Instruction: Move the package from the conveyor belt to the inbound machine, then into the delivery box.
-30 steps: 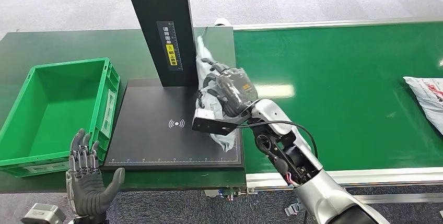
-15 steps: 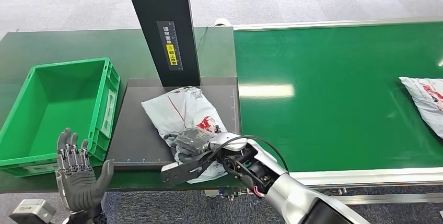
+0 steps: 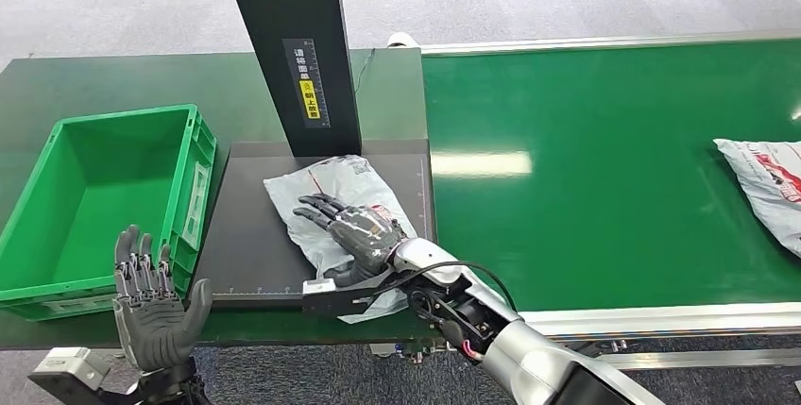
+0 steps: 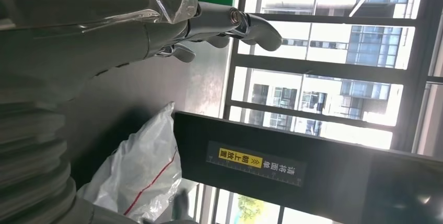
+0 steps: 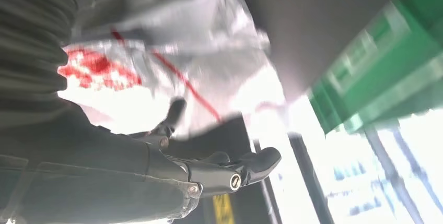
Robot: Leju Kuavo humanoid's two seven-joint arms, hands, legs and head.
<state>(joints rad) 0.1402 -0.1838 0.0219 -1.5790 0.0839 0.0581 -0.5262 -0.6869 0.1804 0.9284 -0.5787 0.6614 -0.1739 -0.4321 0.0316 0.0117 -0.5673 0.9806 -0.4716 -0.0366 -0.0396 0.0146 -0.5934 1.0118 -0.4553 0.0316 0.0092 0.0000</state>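
package [image 3: 332, 199]: you now see it lying flat on the black plate of the inbound machine [image 3: 255, 235], near the plate's right edge; a second ago it hung bunched and upright in the right hand beside the machine's black column [image 3: 288, 51].
right hand [image 3: 354, 230]: released, fingers spread, palm down on or just over the package; you cannot tell whether it touches. half a second ago it was curled lower on the bag, at the plate's front edge.
left hand [image 3: 151, 306]: open, fingers apart, holding nothing, upright off the bench's front edge just before the delivery box [image 3: 57, 278]; it has shifted only slightly.
second package [image 3: 767, 188]: on the conveyor belt [image 3: 605, 169], cut off by the picture's right edge; it has drifted a little leftward.
hard to make out: in the right wrist view the package [image 5: 172, 57] is blurred and overexposed, its red print unreadable. in the left wrist view the package [image 4: 141, 174] is partly hidden behind the left hand [image 4: 78, 36].
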